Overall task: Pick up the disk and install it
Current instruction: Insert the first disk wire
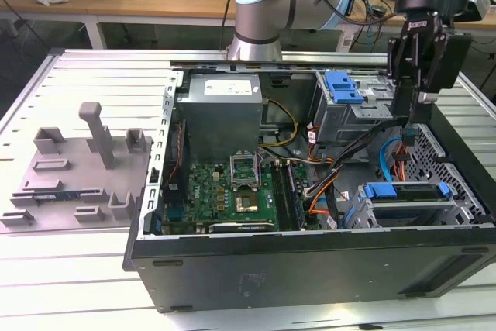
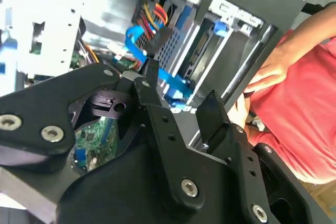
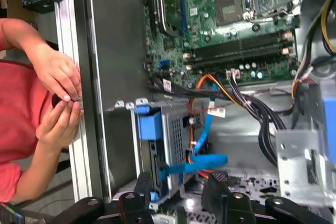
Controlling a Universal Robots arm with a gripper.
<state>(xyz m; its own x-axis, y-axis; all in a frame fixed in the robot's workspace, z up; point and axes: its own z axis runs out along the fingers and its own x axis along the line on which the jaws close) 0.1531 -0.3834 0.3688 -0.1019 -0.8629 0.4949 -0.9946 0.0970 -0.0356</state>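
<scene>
The gripper (image 1: 409, 114) hangs on the arm over the side of the open computer case (image 1: 310, 269) that is at the exterior view's right. Its jaws stand apart and nothing is between them. In both wrist views the two black fingers (image 3: 143, 186) (image 2: 155, 103) are spread, and in the gap one sees only parts of the computer (image 3: 207, 161) that lie further below.

Under the gripper, and apart from it, the disk (image 1: 407, 195) lies flat in the metal drive cage (image 3: 176, 140) near the front corner of the case. Its blue carrier frame is visible along the edges. Bundles of black, orange and blue wires run between this cage and the motherboard (image 1: 232, 184), which covers part of the floor of the case. The grey power supply box (image 1: 221, 114) stands behind the motherboard. A blue latch (image 1: 343, 87) sits on top of another bay, further back.

In the first wrist view, a person's hands (image 3: 60, 98) rest together at the edge of the table, outside the case. On the table at the exterior view's left lies a grey plastic fixture (image 1: 85, 160), close beside the case.
</scene>
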